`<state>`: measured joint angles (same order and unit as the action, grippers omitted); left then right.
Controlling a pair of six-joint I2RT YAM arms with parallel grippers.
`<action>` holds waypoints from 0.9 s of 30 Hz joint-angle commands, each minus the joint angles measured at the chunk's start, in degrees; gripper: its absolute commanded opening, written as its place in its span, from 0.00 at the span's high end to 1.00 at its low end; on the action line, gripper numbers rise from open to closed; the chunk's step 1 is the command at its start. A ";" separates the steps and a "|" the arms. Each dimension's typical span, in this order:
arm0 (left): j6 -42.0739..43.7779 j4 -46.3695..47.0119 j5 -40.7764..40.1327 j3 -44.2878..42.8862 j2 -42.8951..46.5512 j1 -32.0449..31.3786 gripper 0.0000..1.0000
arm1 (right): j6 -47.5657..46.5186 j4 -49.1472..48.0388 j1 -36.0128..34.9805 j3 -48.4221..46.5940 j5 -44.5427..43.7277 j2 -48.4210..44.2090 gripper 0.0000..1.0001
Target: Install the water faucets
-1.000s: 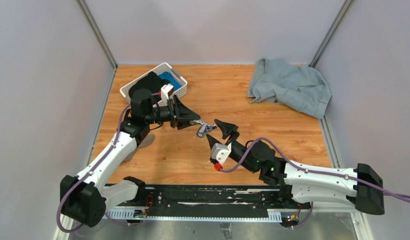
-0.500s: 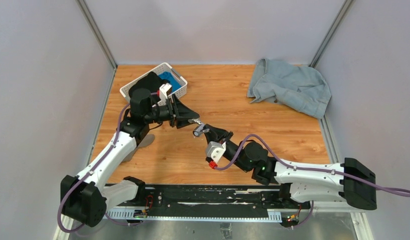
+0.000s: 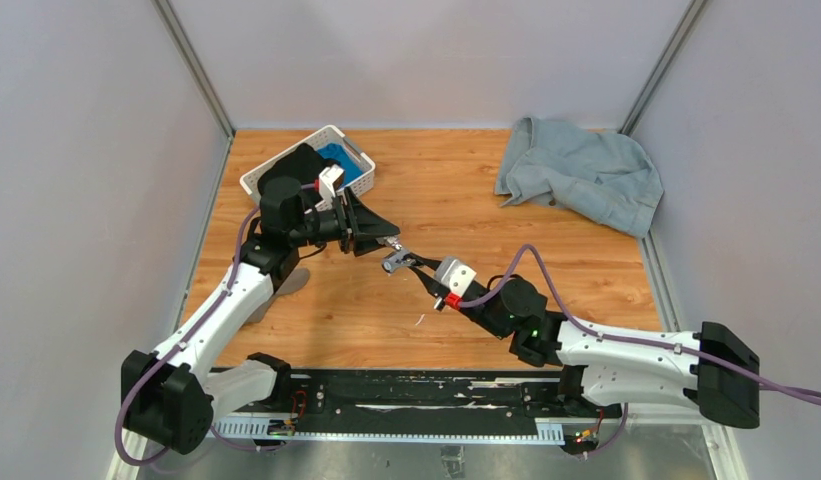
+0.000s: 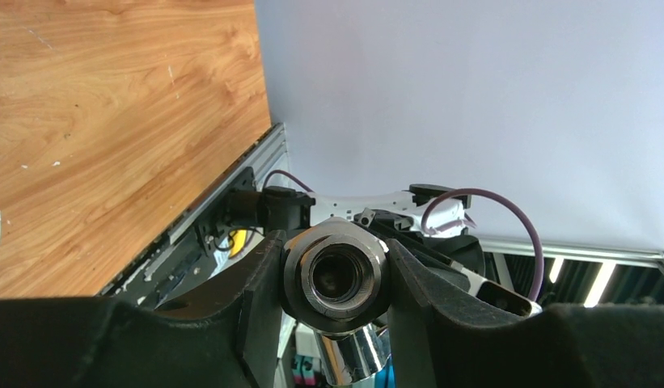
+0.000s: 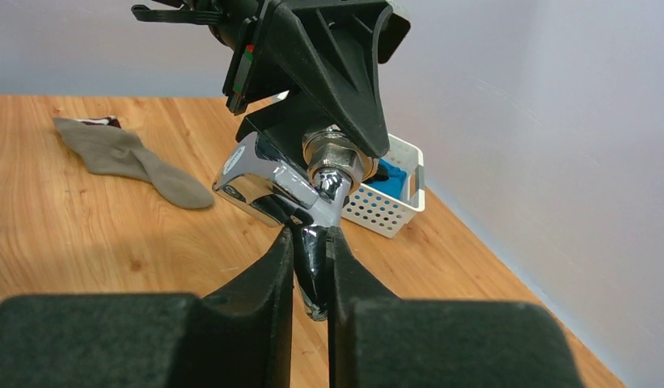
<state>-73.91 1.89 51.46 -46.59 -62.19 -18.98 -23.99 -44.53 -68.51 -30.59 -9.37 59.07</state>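
Fingers of the left gripper (image 3: 386,241) are staying clamped on the threaded fitting (image 4: 335,279), holding it above the bench (image 3: 546,260). The shiny tap (image 5: 268,186) is seating against it. The right gripper (image 5: 310,242), spread beside the tap a second ago, is now pinching it with the wrist rolled over, probably screwing the two parts together.

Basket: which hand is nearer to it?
Left. The left hand is close by the basket, on its near side; the right hand lies beyond it, farther away.
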 commanded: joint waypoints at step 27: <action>-1.85 4.55 4.74 -1.07 2.47 -0.35 1.00 | -20.71 -17.07 -7.40 -3.87 -15.77 9.35 0.73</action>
<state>-75.61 4.58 54.08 -46.59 -61.23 -19.09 -41.06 -50.52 -74.02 -34.06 -18.63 67.11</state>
